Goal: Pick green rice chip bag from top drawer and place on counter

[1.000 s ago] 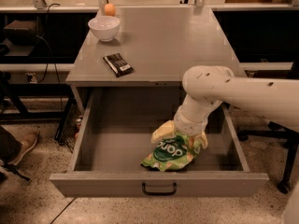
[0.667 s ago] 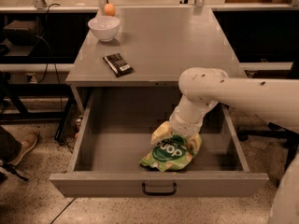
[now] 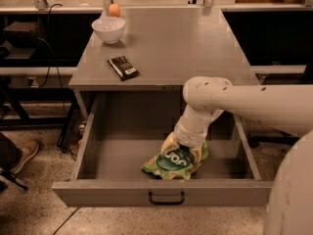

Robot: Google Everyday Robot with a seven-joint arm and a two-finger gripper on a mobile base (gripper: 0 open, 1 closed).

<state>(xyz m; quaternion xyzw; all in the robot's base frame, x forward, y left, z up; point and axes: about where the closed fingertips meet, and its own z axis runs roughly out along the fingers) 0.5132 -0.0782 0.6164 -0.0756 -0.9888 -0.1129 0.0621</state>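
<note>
The green rice chip bag (image 3: 172, 161) lies crinkled on the floor of the open top drawer (image 3: 122, 151), near its front right. My gripper (image 3: 188, 142) reaches down into the drawer from the right and sits right on the bag's upper edge; its pale fingers are in view below the white arm. The counter (image 3: 176, 43) is the flat grey top of the cabinet behind the drawer.
On the counter stand a white bowl (image 3: 108, 29) at the back left, an orange ball (image 3: 114, 10) behind it, and a small black wrapper (image 3: 123, 67) near the left front edge. A shoe (image 3: 27, 153) shows on the floor at the left.
The arm has shifted a little to the left and lower over the bag. The bag has stayed in about the same place in the drawer.
</note>
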